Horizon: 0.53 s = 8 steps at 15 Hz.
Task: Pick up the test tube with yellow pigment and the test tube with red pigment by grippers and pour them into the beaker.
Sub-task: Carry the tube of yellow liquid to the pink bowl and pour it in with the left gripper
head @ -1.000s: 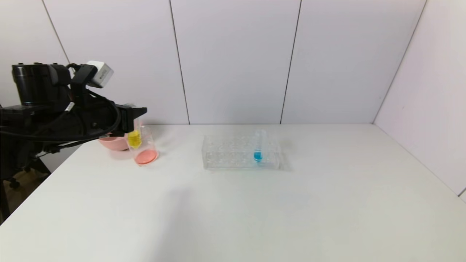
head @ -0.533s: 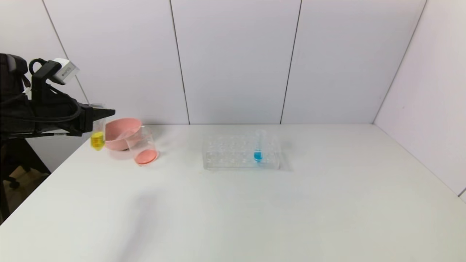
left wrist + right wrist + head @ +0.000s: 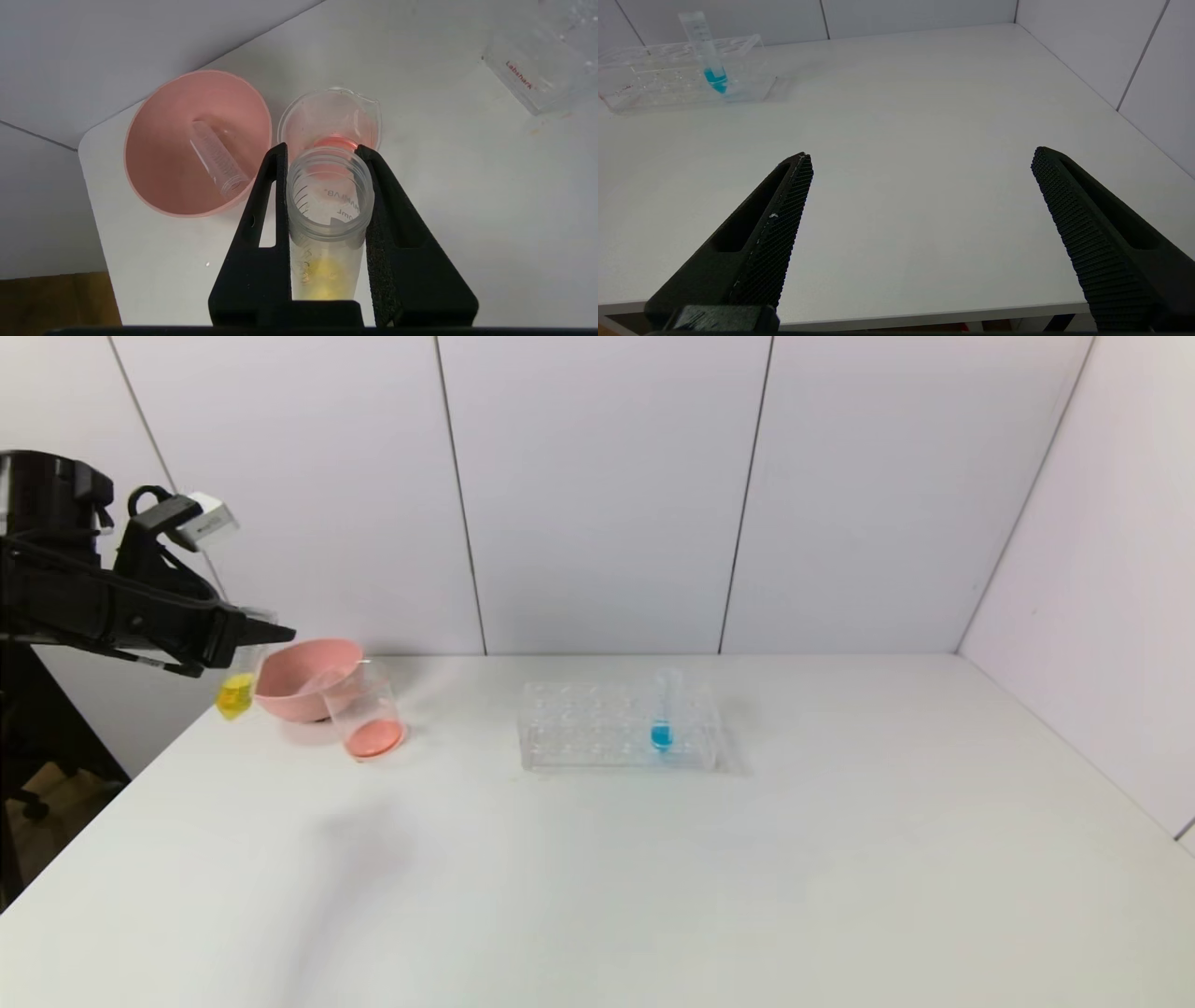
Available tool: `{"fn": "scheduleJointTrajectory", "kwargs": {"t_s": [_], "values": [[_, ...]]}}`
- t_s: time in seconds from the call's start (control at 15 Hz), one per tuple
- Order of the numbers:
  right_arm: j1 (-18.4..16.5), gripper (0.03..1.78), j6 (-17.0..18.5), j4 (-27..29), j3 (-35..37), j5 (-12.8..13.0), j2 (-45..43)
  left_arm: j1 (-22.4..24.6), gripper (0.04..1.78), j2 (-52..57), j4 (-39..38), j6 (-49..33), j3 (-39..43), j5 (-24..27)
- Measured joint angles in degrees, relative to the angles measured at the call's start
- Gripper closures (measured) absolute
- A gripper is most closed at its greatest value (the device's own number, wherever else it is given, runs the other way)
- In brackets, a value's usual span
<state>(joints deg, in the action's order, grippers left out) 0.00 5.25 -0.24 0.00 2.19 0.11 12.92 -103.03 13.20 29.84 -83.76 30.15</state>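
Observation:
My left gripper (image 3: 273, 634) (image 3: 322, 149) is shut on the test tube with yellow pigment (image 3: 235, 694) (image 3: 327, 224), gripping it just under its open mouth. The tube hangs slightly tilted in the air at the table's far left edge, left of the pink bowl, with yellow liquid at its tip. The beaker (image 3: 369, 714) (image 3: 331, 116) stands right of the bowl with a thin layer of red-pink liquid at its bottom. The test tube with red pigment lies emptied in the pink bowl. My right gripper (image 3: 920, 156) hangs open and empty over the table's near edge.
A pink bowl (image 3: 303, 679) (image 3: 163, 154) at the far left holds an empty clear tube (image 3: 217, 161) lying on its side. A clear tube rack (image 3: 597, 728) (image 3: 654, 79) stands mid-table with a blue-liquid tube (image 3: 663, 714) (image 3: 707, 51) upright in it.
My left gripper has carried the yellow tube leftward, from beside the beaker to past the pink bowl, and the tube now leans a little. The beaker, bowl and rack stayed put.

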Motion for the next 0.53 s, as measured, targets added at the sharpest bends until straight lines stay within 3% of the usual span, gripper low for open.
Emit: {"fn": "scheduleJointTrajectory", "kwargs": {"t_s": [0.53], "values": [[0.00,0.10,-0.02,0.00,0.00,0.00,0.00,-0.26,1.36,-10.22,22.27,10.81,-20.70,-0.07]]}}
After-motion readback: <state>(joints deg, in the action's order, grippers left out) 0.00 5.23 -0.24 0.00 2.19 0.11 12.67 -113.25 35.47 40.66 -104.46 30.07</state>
